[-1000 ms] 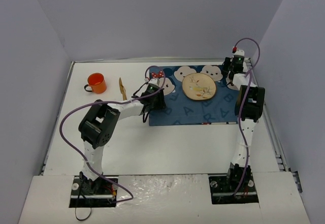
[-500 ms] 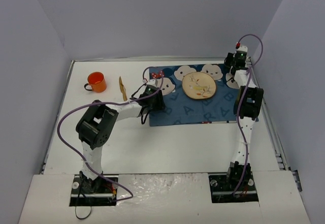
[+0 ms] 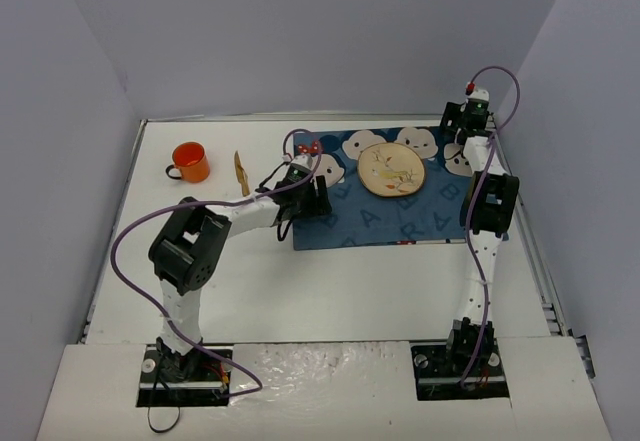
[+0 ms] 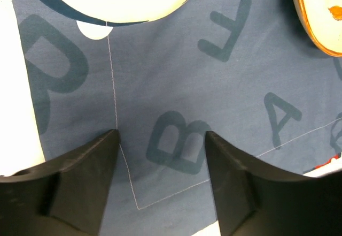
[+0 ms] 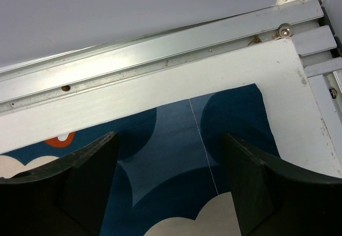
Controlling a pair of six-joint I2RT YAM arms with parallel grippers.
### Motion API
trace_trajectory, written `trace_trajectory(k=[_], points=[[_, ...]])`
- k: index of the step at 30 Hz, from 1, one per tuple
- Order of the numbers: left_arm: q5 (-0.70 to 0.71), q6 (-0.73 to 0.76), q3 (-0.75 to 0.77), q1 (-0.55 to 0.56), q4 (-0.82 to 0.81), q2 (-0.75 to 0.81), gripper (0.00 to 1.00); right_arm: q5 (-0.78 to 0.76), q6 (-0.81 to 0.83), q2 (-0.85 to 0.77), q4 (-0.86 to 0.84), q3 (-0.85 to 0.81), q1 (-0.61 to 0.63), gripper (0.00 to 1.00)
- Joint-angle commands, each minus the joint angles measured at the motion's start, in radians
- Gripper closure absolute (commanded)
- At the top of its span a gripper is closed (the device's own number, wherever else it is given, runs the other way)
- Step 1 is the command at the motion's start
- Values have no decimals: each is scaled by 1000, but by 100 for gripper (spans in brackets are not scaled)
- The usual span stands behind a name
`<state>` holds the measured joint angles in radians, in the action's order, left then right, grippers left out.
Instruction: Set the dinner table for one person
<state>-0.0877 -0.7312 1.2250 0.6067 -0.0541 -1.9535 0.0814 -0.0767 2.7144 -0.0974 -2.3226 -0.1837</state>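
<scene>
White table (image 3: 350, 291) fills the view, with a blue mat (image 3: 380, 223) at its far right, a plate (image 3: 392, 170) on the mat and an orange cup (image 3: 190, 162) far left. Left gripper (image 4: 160, 134) is spread wide over the mat's left edge. Right gripper (image 5: 168, 137) is spread wide over the mat's far right corner.

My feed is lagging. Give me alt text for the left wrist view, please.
The left gripper, two black fingers open and empty, hangs over the blue letter-printed mat, framing a printed B. The edge of the orange-rimmed plate shows at top right, and a strip of the white table runs down the left.
</scene>
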Motion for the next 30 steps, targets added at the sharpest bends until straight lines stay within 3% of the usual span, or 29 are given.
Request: trace_trajectory(k=[1, 9, 14, 22, 26, 30], points=[[20, 40, 48, -10, 226, -6, 34, 37, 15, -131, -1, -10, -3, 23], [61, 79, 229, -8, 294, 61, 22, 5, 43, -417, -56, 195, 38, 8], [125, 88, 285, -19, 343, 137, 6, -34, 20, -628, -70, 443, 74, 1], [156, 32, 143, -134, 364, 311, 3, -48, -97, -984, -105, 919, 149, 0], [182, 22, 67, -202, 378, 410, 3, -24, -175, -1139, -123, 1081, 225, 0], [178, 12, 11, -344, 400, 490, 3, -3, -251, -1243, -186, 1233, 328, 0]])
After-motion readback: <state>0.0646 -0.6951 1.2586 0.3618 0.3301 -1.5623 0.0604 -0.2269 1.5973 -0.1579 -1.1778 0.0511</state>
